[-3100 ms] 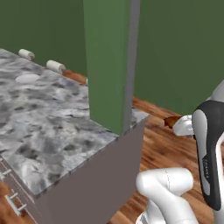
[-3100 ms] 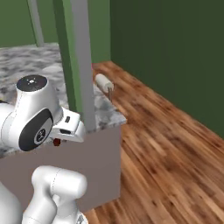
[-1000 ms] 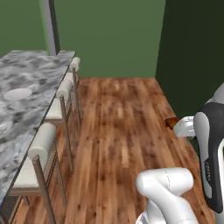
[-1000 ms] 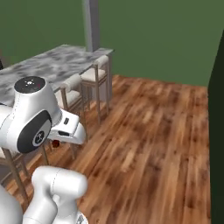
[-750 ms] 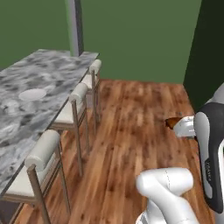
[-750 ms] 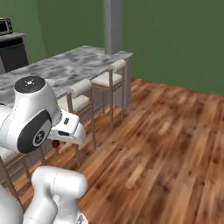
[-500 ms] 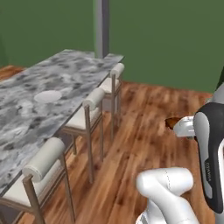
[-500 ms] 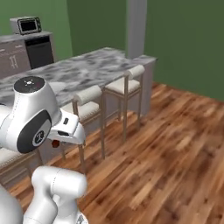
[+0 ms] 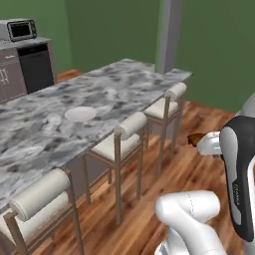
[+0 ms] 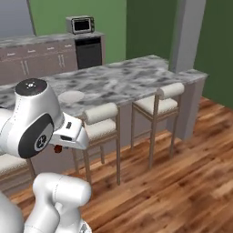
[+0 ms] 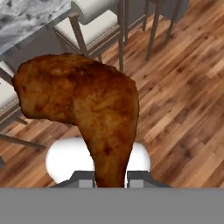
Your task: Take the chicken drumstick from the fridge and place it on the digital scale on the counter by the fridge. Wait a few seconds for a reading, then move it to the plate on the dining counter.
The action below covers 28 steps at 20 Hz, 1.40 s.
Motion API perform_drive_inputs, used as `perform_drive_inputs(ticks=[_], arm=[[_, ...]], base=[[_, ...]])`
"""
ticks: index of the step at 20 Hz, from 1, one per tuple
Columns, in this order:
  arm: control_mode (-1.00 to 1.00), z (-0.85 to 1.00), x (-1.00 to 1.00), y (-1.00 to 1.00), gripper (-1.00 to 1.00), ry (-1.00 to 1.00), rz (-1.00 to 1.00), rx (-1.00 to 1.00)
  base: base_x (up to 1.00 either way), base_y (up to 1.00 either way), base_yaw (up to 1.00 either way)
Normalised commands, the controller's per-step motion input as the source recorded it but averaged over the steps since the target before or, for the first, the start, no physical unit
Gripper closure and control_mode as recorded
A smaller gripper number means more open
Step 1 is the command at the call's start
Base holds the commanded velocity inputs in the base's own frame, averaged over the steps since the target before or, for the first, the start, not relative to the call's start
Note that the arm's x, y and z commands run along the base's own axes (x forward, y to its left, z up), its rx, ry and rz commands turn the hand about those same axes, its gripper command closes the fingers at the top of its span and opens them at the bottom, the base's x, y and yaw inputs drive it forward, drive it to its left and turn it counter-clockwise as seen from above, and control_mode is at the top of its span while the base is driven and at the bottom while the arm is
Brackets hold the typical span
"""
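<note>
while tool (image 11: pixel 111 175) clamps drumstick (image 11: pixel 83 105), plate (image 9: pixel 80 114) sits apart.

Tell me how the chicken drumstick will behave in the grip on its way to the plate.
The chicken drumstick looks stiff, standing up from the gripper without drooping. Its bulk sits far from the pinched narrow end, so it may pivot or swing. The glossy skin suggests it could slip. Set on the plate, its rounded shape might roll.

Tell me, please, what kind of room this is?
Most likely a home kitchen with a dining area. A long marbled counter has stools along it and a white plate on top. Behind it stand cabinets with a toaster oven on them.
</note>
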Motion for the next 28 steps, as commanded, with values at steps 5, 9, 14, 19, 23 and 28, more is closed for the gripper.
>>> perform_drive_inputs(ticks=[5, 9, 14, 19, 23, 28], arm=[[1.0, 0.0, 0.0, 0.0, 1.0, 0.0, 0.0, 0.0], [1.0, 0.0, 0.0, 0.0, 1.0, 0.0, 0.0, 0.0], [1.0, 0.0, 0.0, 0.0, 1.0, 0.0, 0.0, 0.0], [1.0, 0.0, 0.0, 0.0, 1.0, 0.0, 0.0, 0.0], [1.0, 0.0, 0.0, 0.0, 1.0, 0.0, 0.0, 0.0], [1.0, 0.0, 0.0, 0.0, 1.0, 0.0, 0.0, 0.0]], base=[[0.54, -0.55, 0.54], [0.41, -0.51, 0.56], [0.43, -0.5, 0.55], [0.4, -0.45, 0.51], [0.54, -0.53, 0.43], [0.64, -0.49, 0.22]])
